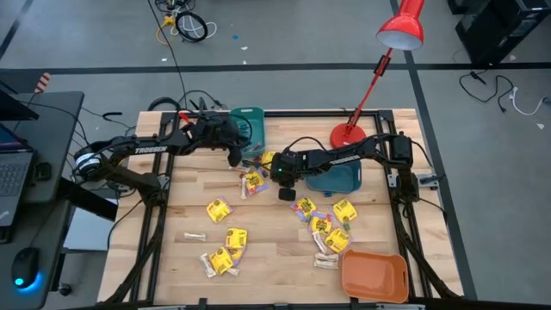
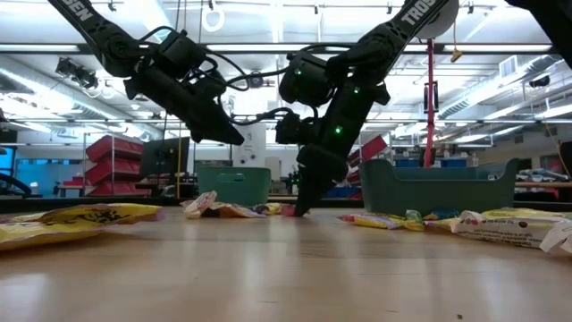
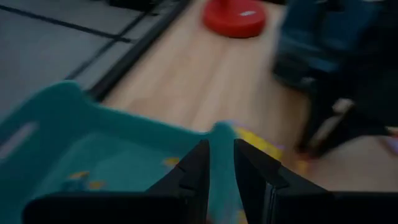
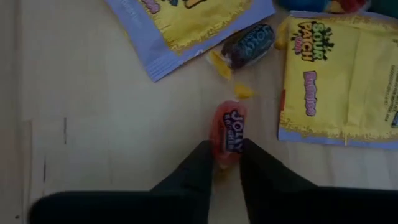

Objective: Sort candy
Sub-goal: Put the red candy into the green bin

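Candy lies scattered over the wooden table [image 1: 267, 258]: yellow packets [image 1: 219, 209], pale sticks [image 1: 195, 235] and small wrapped pieces. My right gripper [image 4: 225, 152] points steeply down at mid-table [image 1: 286, 193], shut on a small red wrapped candy [image 4: 229, 132]. Beside it lie a yellow packet [image 4: 336, 81] and a dark blue wrapped piece [image 4: 250, 42]. My left gripper [image 1: 234, 158] hangs above the near rim of the teal bin [image 3: 93, 143] at the table's far side. My right gripper pinches the red candy's near end [image 4: 225, 155] between its two fingertips. The fingers come from above, slanting down from the table's right side. The candy's far end [image 4: 231, 115] sticks out past the fingertips. It looks to lie on the tabletop.
A dark teal bin [image 1: 337, 179] stands just right of my right gripper, and an orange bin [image 1: 374, 274] sits at the near right corner. A red desk lamp's base [image 1: 349, 135] stands at the far right. The near middle of the table is bare wood.
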Robot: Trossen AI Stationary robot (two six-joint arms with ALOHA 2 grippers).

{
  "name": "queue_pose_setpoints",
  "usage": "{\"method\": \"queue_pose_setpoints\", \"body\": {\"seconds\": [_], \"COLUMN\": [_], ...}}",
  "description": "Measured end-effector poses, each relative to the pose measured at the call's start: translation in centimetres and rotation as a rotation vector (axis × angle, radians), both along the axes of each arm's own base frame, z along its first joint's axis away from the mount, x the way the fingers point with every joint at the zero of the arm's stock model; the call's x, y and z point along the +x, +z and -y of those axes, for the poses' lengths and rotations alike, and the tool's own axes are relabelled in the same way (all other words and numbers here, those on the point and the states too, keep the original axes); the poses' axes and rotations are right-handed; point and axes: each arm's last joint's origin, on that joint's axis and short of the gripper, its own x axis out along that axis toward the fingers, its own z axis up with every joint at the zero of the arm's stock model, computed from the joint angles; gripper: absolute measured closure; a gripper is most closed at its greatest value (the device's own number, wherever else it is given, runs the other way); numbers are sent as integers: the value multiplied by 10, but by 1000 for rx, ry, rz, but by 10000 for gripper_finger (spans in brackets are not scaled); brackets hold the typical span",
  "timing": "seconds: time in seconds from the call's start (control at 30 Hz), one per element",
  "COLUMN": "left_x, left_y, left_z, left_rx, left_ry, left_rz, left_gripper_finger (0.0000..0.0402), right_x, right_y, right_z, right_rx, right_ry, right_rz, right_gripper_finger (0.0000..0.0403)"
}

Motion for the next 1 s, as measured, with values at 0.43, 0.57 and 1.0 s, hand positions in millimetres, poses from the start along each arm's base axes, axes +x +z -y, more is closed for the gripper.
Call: {"method": "queue_pose_setpoints", "body": {"seconds": [0.43, 0.57, 1.0], "left_x": [0, -1, 3], "left_y": [-1, -4, -4], "left_z": [12, 13, 20], "left_rx": [-65, -84, -69], "left_ry": [-380, -383, -421], "left_rz": [58, 30, 28], "left_gripper_finger": [325, 325, 324], "right_x": [-3, -4, 1], "right_y": [13, 22, 58], "right_z": [0, 2, 3], "right_rx": [-55, -82, -191], "right_ry": [47, 55, 128], "right_rz": [5, 31, 196], "right_gripper_finger": [385, 393, 398]}}
